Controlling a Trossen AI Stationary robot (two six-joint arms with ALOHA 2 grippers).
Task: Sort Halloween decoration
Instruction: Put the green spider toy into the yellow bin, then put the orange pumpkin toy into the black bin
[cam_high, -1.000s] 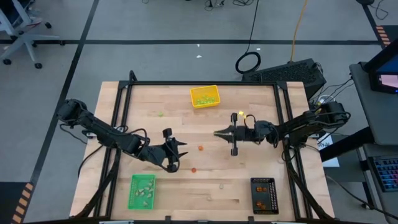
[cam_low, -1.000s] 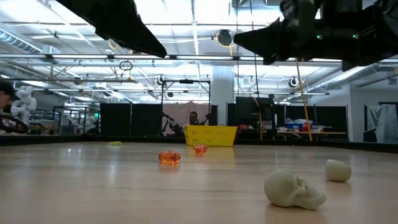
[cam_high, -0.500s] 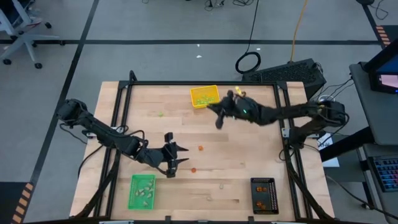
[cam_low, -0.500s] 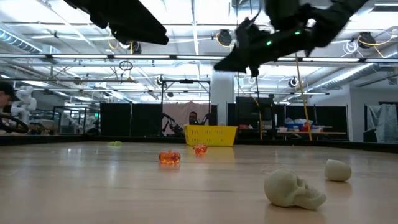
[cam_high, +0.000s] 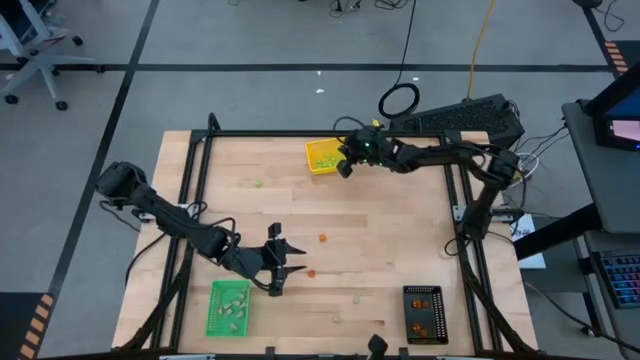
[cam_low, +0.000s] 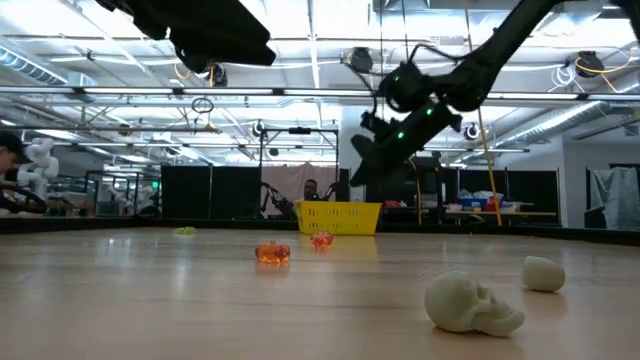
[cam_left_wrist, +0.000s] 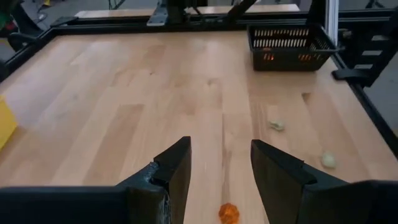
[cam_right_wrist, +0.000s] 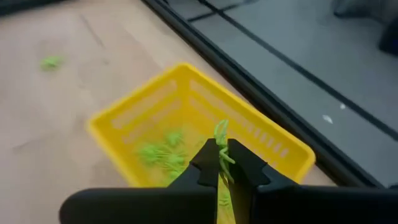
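Observation:
My right gripper (cam_high: 343, 166) hangs over the right end of the yellow tray (cam_high: 312, 150) at the far edge, shut on a light green piece (cam_right_wrist: 221, 133). More light green pieces (cam_right_wrist: 163, 155) lie inside that tray. My left gripper (cam_high: 284, 263) is open, high over the table just left of an orange piece (cam_high: 311, 272); in the left wrist view that piece (cam_left_wrist: 228, 213) lies ahead of the open fingers. A second orange piece (cam_high: 323, 238) lies farther back. Two pale skull pieces (cam_low: 470, 302) (cam_low: 543, 273) rest near the near edge. One green piece (cam_high: 258, 183) lies loose at far left. My right gripper pinches the light green piece between its two fingertips (cam_right_wrist: 239, 160); a thin curl of it (cam_right_wrist: 220, 129) sticks out past them. The piece is lifted clear, above the yellow tray's inside (cam_right_wrist: 186, 130).
A green tray (cam_high: 214, 310) with pale pieces sits at the near left and a black tray (cam_high: 424, 295) with orange pieces at the near right. A dark frame rail (cam_high: 330, 133) runs along the far edge. Bare wood lies between the two arms.
My right gripper has swung from the table's middle toward the far edge and now stands over the yellow tray. My left gripper has shifted a little toward the near edge, closer to the nearer orange piece. The pieces on the table have stayed put.

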